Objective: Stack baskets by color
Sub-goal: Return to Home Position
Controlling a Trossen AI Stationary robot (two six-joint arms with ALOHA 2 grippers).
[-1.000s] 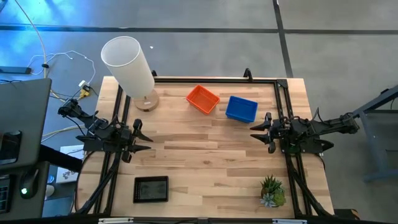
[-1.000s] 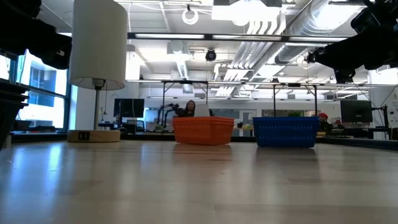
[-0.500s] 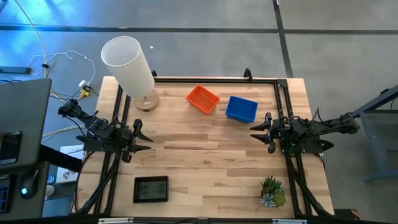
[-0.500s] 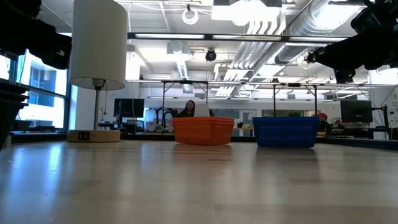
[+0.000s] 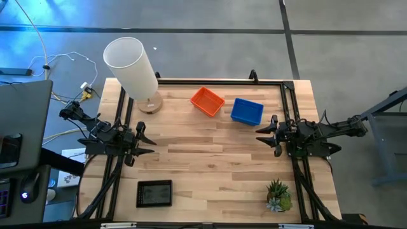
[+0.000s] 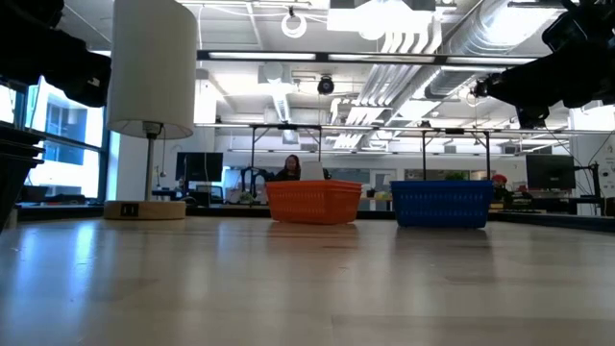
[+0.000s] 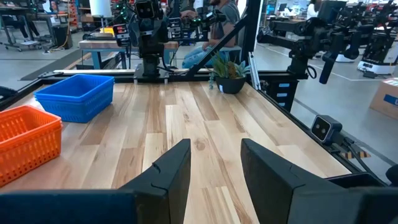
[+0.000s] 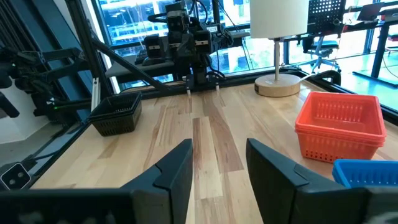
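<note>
A: Where are the baskets?

B: The orange baskets (image 5: 207, 101) sit nested near the lamp (image 5: 131, 65), with the blue baskets (image 5: 247, 111) just beside them, not touching. The black baskets (image 5: 154, 193) are at the opposite edge, on the left arm's side.

A: And the jaws?

B: The left jaws and the right jaws hover at their own ends of the worktop (image 5: 210, 159). Both are partly open and hold nothing.

A: How would a basket handle?

B: Light, I'd judge. The thin mesh walls probably flex, so a pinch over the rim of one wall suits best. Nested ones may cling together and lift as a pile.

A: The surface?

B: Pale wooden planks, smooth and level, inside a dark frame. A plant (image 5: 278, 194) stands near the right arm.

A: The room?

B: An open lab with ceiling ducts and other benches. A person (image 6: 291, 166) sits far behind.
</note>
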